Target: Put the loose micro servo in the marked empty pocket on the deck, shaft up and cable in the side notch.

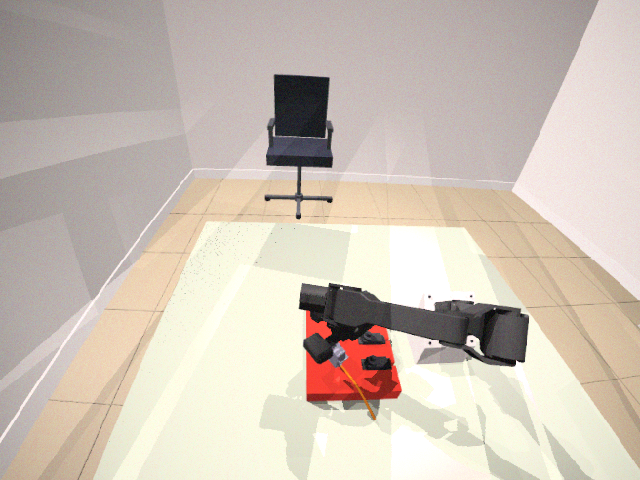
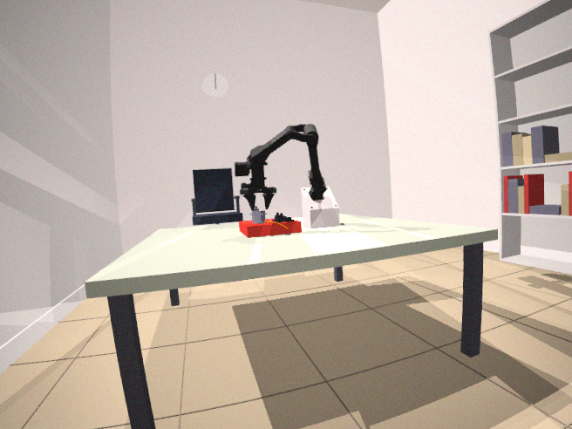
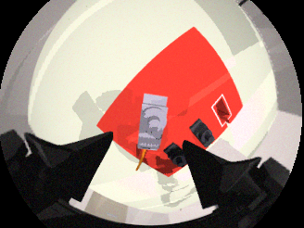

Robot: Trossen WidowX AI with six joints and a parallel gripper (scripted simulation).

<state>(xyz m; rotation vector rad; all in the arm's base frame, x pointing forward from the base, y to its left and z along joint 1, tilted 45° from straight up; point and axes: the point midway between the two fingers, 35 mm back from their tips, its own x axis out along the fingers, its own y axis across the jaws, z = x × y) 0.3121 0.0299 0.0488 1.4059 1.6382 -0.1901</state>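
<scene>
Pale green counter (image 2: 194,258) stands in a grey room, with a dark chair (image 2: 214,196) behind it. On the counter lies the red deck (image 1: 331,384). The grey servo (image 1: 339,354) stands on the deck near its left edge, and its orange cable (image 1: 359,392) runs out over the deck's front edge. The gripper (image 2: 259,203) hangs just above the servo, its fingers wide apart and holding nothing. Two black servos (image 1: 373,351) sit on the deck's right side.

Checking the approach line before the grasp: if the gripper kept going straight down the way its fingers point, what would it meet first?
Most likely the loose grey micro servo: the open gripper hangs just above it, fingers pointing down, with the servo between them in the wrist view. Below it lies the red deck. Exact alignment is hard to judge.
</scene>
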